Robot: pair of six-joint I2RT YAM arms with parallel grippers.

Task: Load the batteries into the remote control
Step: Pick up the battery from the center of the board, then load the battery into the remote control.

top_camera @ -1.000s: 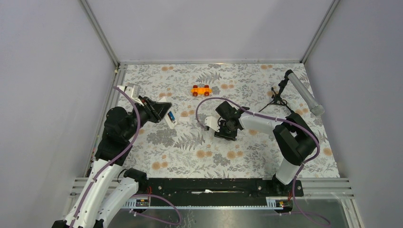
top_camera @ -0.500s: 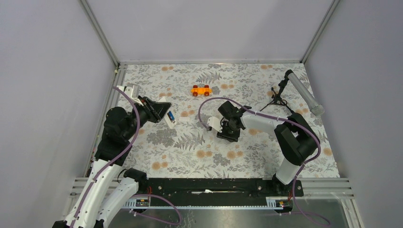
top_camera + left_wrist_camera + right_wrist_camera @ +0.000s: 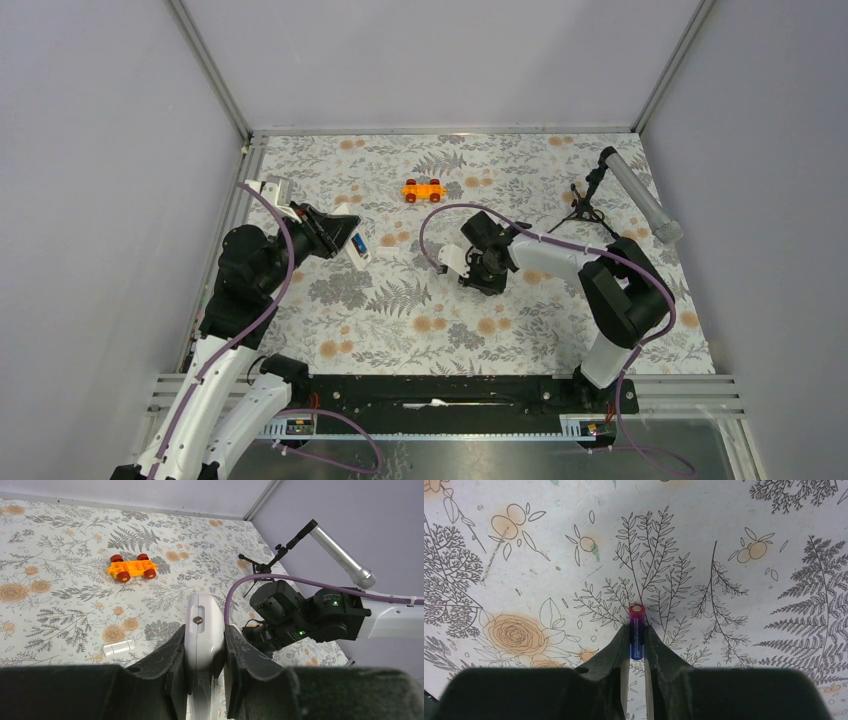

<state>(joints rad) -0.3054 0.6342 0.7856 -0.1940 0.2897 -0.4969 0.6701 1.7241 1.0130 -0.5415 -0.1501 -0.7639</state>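
Observation:
My left gripper point(image 3: 343, 240) is shut on the white remote control point(image 3: 360, 249) and holds it above the mat at the left. In the top view a small blue battery point(image 3: 359, 243) shows in the remote's bay. In the left wrist view the remote point(image 3: 202, 612) stands edge-on between my left gripper's point(image 3: 204, 637) fingers. My right gripper point(image 3: 486, 273) points down over the mat's middle. In the right wrist view my right gripper point(image 3: 637, 634) is shut on a blue-purple battery point(image 3: 636, 630), red tip forward, just above the mat.
An orange toy car point(image 3: 423, 190) stands at the far middle. A grey tube on a black tripod point(image 3: 637, 192) stands at the far right. A small white cylinder-like piece point(image 3: 388, 252) lies on the mat right of the remote, also in the left wrist view point(image 3: 119, 648).
My right gripper has closed on the battery. The left arm and the remote have not moved.

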